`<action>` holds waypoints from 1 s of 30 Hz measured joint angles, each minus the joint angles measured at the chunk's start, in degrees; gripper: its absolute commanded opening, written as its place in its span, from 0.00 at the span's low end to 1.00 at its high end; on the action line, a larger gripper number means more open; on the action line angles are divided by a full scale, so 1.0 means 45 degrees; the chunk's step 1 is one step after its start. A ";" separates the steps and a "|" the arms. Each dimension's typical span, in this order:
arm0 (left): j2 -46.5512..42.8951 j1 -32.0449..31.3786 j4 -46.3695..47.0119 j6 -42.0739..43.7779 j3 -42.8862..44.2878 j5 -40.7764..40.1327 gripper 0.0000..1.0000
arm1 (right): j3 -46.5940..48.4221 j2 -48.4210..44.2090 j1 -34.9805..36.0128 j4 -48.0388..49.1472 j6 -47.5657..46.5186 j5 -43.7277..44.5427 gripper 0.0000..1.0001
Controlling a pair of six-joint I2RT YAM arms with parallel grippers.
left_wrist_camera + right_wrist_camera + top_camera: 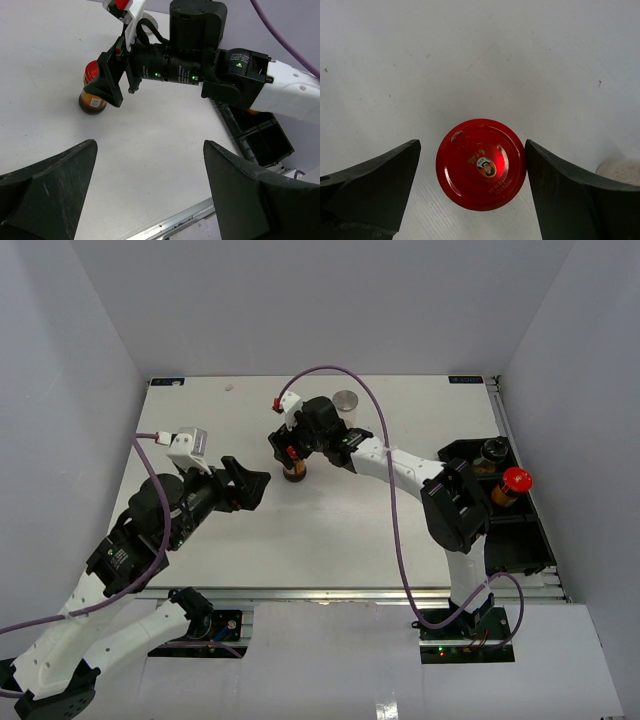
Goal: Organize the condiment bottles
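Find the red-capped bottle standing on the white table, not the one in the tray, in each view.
Top external: just left of centre, the small red-capped amber bottle is mostly hidden under the right arm.
Left wrist: the bottle is upper left, upright.
Right wrist: the bottle is lower centre, seen from above.
Shared landmark: the right arm's black jaws flanking it.

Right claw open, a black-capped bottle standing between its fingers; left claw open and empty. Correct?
No. The right wrist view shows a red cap, not black. The right claw is open, the red-capped bottle standing between its fingers; the left claw is open and empty.
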 measured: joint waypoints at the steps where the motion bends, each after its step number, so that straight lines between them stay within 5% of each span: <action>1: 0.0008 0.0000 0.0019 0.0003 -0.0006 0.0000 0.98 | -0.0056 0.0020 0.0028 -0.0006 -0.0018 0.0058 0.91; 11: 0.0239 0.0000 0.0087 0.0035 -0.0013 0.0000 0.98 | -0.0529 0.0271 0.0130 0.0062 -0.0052 0.0711 0.98; 22: 0.0340 0.0000 0.0227 0.0035 -0.0013 0.0009 0.98 | -0.1079 0.0428 0.0155 0.1236 -0.0120 0.1213 0.35; 25: 0.0369 0.0000 0.0227 0.0035 -0.0013 0.0010 0.98 | -0.1524 0.0346 0.0179 0.1991 -0.0113 0.1381 0.08; 30: 0.0576 0.0000 0.0269 0.0040 -0.0013 0.0019 0.98 | -0.2615 -0.0426 0.0259 0.2368 -0.0019 0.2176 0.08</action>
